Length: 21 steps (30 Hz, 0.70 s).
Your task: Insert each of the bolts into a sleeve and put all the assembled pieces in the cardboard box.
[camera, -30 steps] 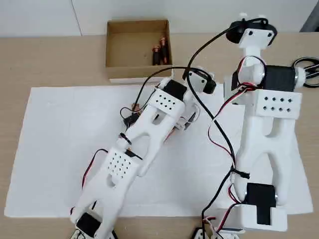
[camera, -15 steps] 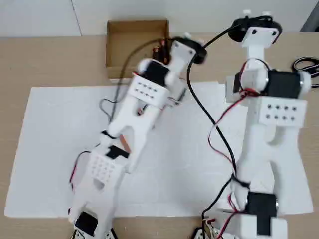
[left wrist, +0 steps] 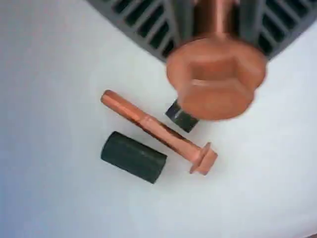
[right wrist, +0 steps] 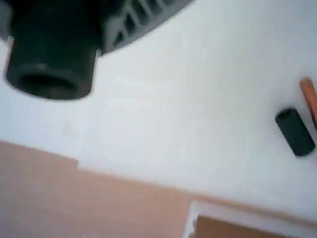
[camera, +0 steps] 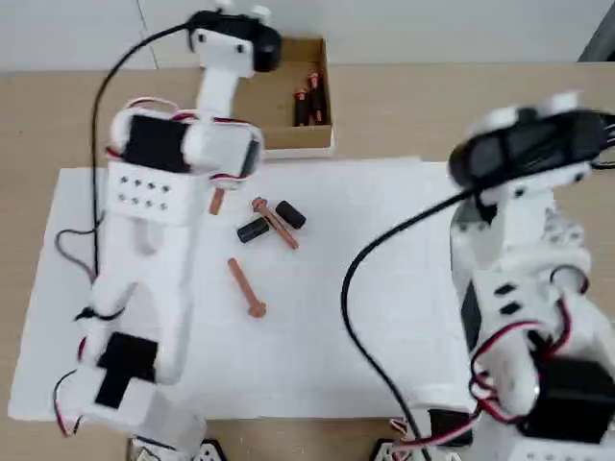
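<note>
Pinching a copper bolt by its shank, the left pincer hangs over the white sheet with the bolt's hexagonal flanged head pointing down toward the sheet. From the high view the same bolt pokes out from under the left arm, near the sheet's far edge and short of the cardboard box. On the sheet below it lies a second bolt, set at a slant between two loose black sleeves: the near sleeve lies just beside its shank, and the far sleeve lies just beside it on the other side, partly hidden in the left wrist view by the held bolt's head. A third bolt lies by itself closer to the arms' bases, apart from that cluster. The right pincer grips a held sleeve, black, its open end facing down over the sheet close to where the sheet meets the brown tabletop. The cardboard box stands on the tabletop touching the sheet's far edge, and a few assembled pieces lie inside it against its right wall.
</note>
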Each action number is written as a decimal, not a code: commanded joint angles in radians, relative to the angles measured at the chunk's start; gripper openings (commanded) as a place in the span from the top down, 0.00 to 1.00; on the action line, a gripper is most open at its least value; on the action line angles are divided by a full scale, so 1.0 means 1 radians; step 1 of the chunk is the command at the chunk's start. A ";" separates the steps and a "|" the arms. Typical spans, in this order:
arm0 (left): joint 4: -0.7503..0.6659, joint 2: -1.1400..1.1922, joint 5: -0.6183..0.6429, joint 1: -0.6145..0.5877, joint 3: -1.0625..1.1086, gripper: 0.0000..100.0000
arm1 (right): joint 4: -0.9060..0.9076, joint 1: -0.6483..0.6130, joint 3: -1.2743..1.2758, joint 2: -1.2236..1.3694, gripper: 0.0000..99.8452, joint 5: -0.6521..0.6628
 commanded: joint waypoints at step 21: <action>0.018 -0.377 -0.124 -0.041 0.438 1.00 | -0.147 -0.257 0.669 -0.730 1.00 -0.098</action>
